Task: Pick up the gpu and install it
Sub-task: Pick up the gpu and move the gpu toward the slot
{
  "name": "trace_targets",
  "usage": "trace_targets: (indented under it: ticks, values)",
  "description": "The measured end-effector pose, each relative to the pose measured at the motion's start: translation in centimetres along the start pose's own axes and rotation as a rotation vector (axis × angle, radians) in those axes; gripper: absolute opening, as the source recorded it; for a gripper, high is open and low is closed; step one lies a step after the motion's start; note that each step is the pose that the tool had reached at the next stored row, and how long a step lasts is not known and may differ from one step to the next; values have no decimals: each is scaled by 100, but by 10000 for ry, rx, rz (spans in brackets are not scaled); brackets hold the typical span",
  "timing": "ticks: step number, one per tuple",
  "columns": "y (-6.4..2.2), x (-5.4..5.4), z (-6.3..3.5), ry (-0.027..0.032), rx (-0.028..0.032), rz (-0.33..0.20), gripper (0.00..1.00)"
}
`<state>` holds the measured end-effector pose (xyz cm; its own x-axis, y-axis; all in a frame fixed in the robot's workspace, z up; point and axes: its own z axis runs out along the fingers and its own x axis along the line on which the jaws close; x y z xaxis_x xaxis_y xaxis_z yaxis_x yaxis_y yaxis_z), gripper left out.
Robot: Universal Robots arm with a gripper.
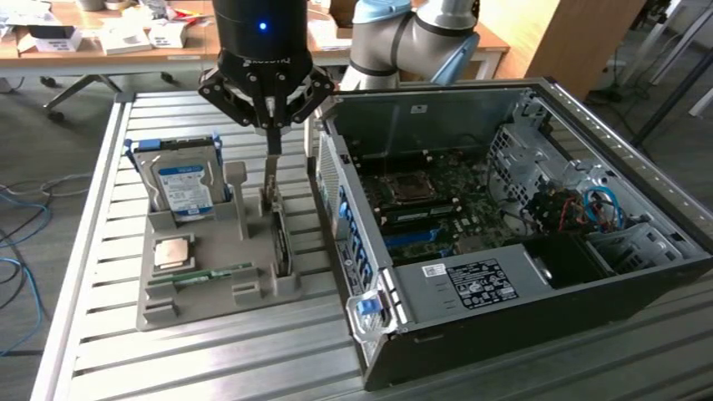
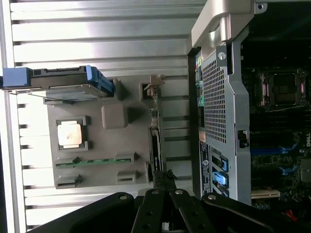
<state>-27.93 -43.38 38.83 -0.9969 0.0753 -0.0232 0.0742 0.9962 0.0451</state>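
The gpu (image 1: pixel 280 238) stands on edge in a slot of the grey holder tray (image 1: pixel 167 311), its silver bracket (image 1: pixel 273 171) rising upright from one end. My gripper (image 1: pixel 270 127) hangs straight above it, with the fingers drawn together in the air. In the wrist view the gpu (image 2: pixel 154 131) appears edge-on as a thin dark strip, and my gripper (image 2: pixel 164 178) overlaps its near end. The card still sits in the tray (image 2: pixel 114 116).
The tray also holds a silver hard drive with a blue label (image 1: pixel 184 188), a CPU (image 1: pixel 175 251) and a green memory stick (image 1: pixel 200 274). The open computer case (image 1: pixel 468 280) stands close on the exterior view's right, its motherboard (image 1: pixel 429 200) exposed. All rest on a slatted metal table (image 1: pixel 223 359).
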Motion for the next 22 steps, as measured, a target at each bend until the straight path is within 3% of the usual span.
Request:
trace_targets:
  ticks: [12,20,22]
  values:
    - [0,0,0,-1,0,1,11]
    - [0,0,0,-1,0,0,41]
    - [0,0,0,0,0,0,41]
